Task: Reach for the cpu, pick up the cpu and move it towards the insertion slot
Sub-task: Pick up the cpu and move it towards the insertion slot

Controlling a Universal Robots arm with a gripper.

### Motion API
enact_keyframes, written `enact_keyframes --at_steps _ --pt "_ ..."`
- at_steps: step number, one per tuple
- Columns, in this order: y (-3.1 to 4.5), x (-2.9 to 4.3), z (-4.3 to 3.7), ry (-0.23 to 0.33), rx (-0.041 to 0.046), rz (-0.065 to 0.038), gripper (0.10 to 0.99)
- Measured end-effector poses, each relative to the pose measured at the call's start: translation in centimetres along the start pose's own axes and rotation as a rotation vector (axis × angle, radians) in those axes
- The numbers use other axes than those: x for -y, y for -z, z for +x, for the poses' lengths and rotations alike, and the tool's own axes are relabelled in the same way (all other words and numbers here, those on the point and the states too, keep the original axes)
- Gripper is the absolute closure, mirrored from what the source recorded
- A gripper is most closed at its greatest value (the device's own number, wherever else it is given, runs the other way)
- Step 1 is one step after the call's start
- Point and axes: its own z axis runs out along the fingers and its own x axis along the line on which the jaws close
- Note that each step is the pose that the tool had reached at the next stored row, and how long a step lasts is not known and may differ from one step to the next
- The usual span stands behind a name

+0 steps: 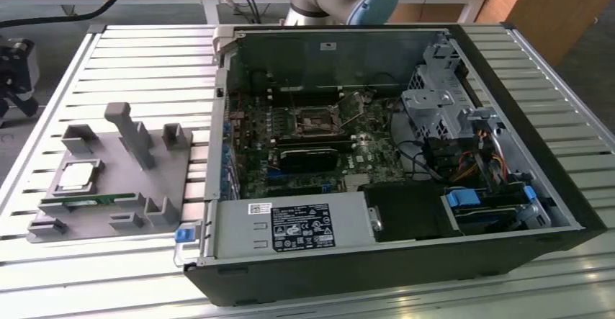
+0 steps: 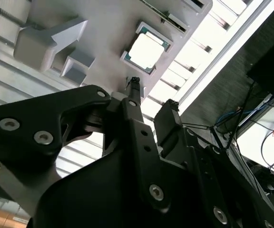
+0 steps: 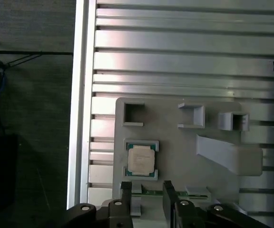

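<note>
The cpu (image 1: 77,176), a flat square chip with a silver top, lies in a recess of the grey fixture plate (image 1: 101,222) on the exterior view's left. Both wrist views show it from above, the cpu (image 3: 141,159) (image 2: 146,52) lying just beyond my fingertips. My gripper (image 3: 146,190) (image 2: 151,97) hangs above the plate, open, with nothing between its black fingers (image 3: 125,190). It is apart from the chip. The insertion slot (image 1: 315,119), a square metal-framed socket with a dark centre, sits on the motherboard inside the open computer case.
A green memory stick (image 1: 86,202) lies on the fixture plate by the cpu. Tall grey posts (image 1: 129,135) rise from the plate. In the case (image 1: 538,189), a labelled power supply block (image 1: 288,227) and a drive cage (image 1: 437,103) flank the socket. The slatted aluminium table (image 1: 144,60) carries everything.
</note>
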Motion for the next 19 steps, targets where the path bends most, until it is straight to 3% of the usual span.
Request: enact_keyframes --at_steps 2,5,7,8,9,19 --pt "-0.37 0.04 0.0 0.0 0.0 0.0 0.62" --pt "-0.91 0.08 -0.01 0.0 -0.0006 0.0 0.561" --pt "-1.27 0.1 0.0 0.0 -0.0009 0.0 0.443" --pt "-1.45 0.11 0.0 0.0 -0.0009 0.0 0.443" --pt "-1.63 0.13 0.01 0.0 -0.001 0.0 0.38" --pt "-3.45 0.43 0.05 0.0 -0.0057 0.0 0.38"
